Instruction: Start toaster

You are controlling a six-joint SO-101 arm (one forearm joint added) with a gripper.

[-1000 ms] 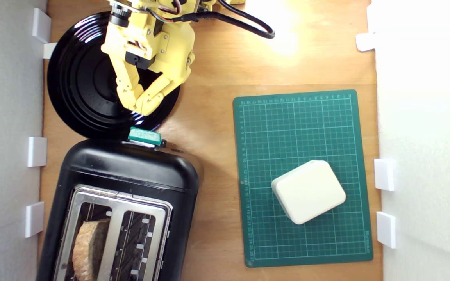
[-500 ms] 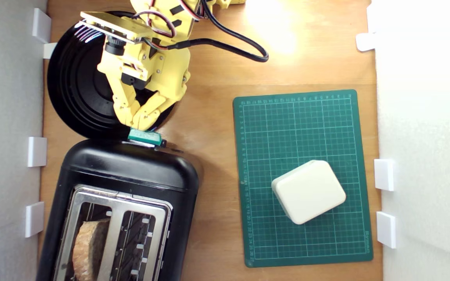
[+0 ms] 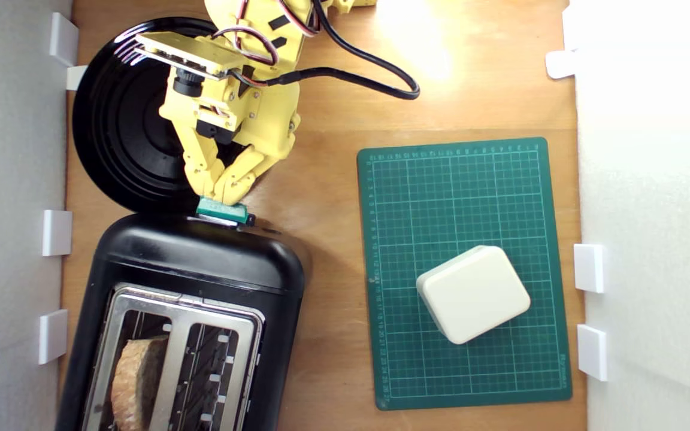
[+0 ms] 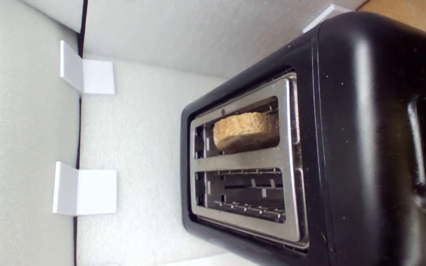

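Pincer [image 3: 220, 194] narrow, fingertips pinched together, holding nothing, tips right at the teal lever [image 3: 221, 210] on the toaster [image 3: 195, 263]. Toaster sits at the exterior view's lower left on the surface [image 3: 327, 179]; bread slice [image 3: 135, 374] in one slot.

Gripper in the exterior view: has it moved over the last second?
Yes. The gripper has come down the image from over the black plate to the teal lever of the toaster, its closed tips now at the lever's edge.
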